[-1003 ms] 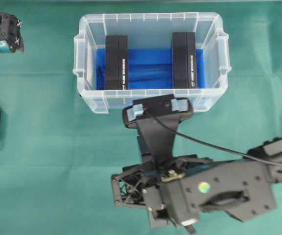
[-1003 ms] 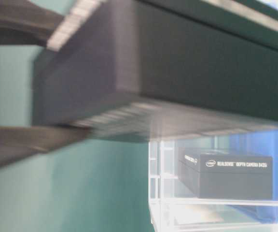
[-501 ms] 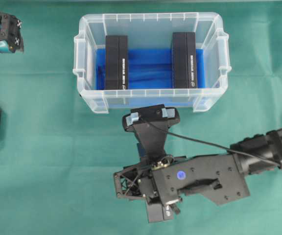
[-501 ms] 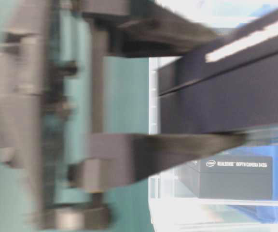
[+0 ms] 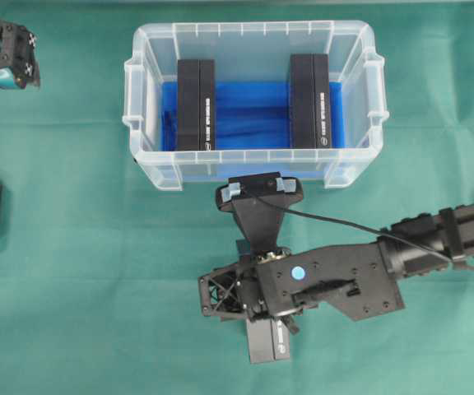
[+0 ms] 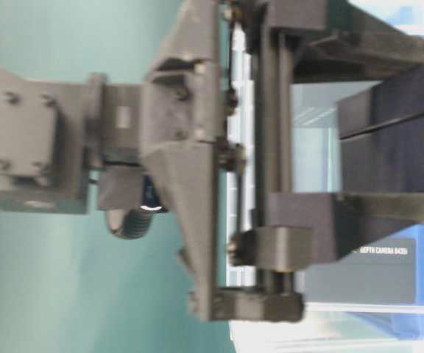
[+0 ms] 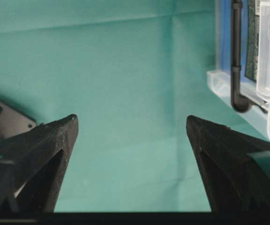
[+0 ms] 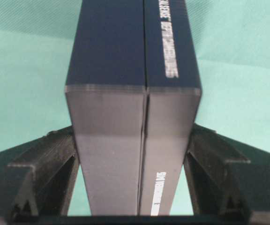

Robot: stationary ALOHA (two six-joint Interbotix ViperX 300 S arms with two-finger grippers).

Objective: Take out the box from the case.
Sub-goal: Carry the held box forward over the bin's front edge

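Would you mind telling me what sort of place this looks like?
Probably a robotics lab bench: a green cloth covers the table, two robot arms work over it, and a clear case holds black camera boxes.

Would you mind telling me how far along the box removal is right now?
Done: one box is out of the case, clamped in the right hand above the green cloth. In hand: carrying it. Left: setting it down; two boxes remain inside. The left hand is open, idle.
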